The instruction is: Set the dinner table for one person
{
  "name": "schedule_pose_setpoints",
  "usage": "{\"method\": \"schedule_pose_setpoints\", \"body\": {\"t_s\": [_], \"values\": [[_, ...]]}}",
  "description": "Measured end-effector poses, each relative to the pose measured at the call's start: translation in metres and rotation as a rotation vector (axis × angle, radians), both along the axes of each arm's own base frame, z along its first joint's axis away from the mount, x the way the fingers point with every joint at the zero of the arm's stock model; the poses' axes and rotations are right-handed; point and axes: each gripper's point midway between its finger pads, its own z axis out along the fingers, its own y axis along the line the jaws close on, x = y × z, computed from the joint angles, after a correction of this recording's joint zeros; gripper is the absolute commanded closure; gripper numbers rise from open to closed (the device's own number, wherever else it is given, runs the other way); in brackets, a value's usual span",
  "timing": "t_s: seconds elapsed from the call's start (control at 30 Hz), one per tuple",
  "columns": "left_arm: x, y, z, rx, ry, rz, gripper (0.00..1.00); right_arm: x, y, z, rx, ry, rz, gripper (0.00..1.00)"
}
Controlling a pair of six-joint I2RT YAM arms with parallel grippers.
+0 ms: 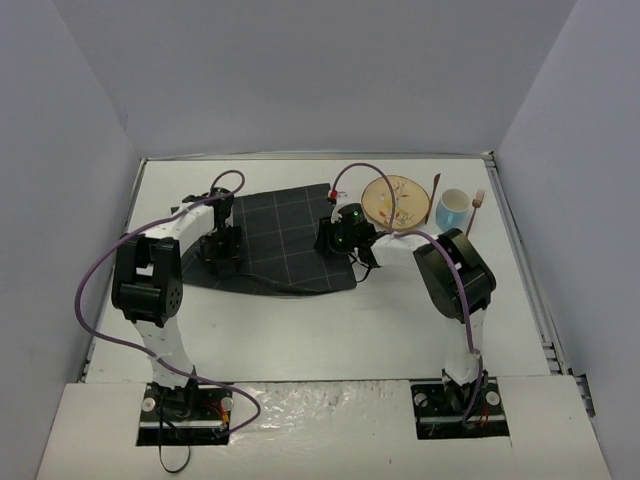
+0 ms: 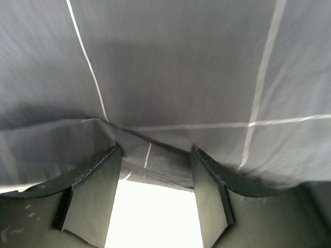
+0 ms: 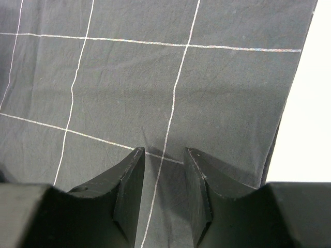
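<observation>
Dinner table (image 1: 330, 330): the white tabletop fills the enclosure floor, with both arm bases at its near edge.

1. Placemat (image 1: 280, 235): I see the dark grid-lined cloth lying on the far half of the table, left of centre. Its near-left edge is rumpled.
2. Plate (image 1: 390, 200): it lies just beside the placemat's far-right corner. To its right, in order, are a knife (image 1: 435, 198), a cup (image 1: 452, 208) and a fork (image 1: 475, 210).
3. Left gripper (image 1: 218, 255): it is positioned at the placemat's near-left edge. In the left wrist view its fingers (image 2: 93, 196) stand well apart, not clamped. The cloth's raised, folded edge crosses the gap at the tips, and bare white table shows below it.
4. Right gripper (image 1: 335, 240): it is positioned low over the placemat near the right edge. In the right wrist view its fingers (image 3: 129, 191) are parted by a narrow gap, with flat cloth visible between them. I cannot tell whether the tips touch the cloth.
</observation>
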Motion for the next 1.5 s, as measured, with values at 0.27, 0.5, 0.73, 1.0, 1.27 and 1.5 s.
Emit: {"method": "schedule_pose_setpoints", "body": {"t_s": [0.27, 0.5, 0.73, 1.0, 1.27, 1.5], "values": [[-0.051, 0.001, 0.000, -0.029, 0.056, 0.035, 0.49, -0.001, -0.001, 0.000, 0.003, -0.005, -0.001, 0.67], [-0.079, 0.002, 0.043, -0.066, -0.066, 0.103, 0.49, -0.005, -0.004, 0.001, -0.003, 0.001, -0.002, 0.67], [-0.121, 0.001, 0.061, -0.126, -0.152, 0.201, 0.44, -0.010, -0.009, 0.004, -0.019, 0.008, -0.005, 0.64], [-0.079, 0.008, 0.083, -0.076, -0.279, 0.236, 0.15, -0.013, -0.010, 0.022, -0.024, -0.017, 0.011, 0.54], [0.034, 0.012, 0.070, -0.027, -0.385, 0.253, 0.03, -0.013, -0.019, 0.037, -0.088, -0.059, 0.003, 0.39], [0.074, 0.033, 0.010, 0.009, -0.310, 0.287, 0.03, -0.015, -0.027, 0.033, -0.136, -0.053, -0.008, 0.37]]}}
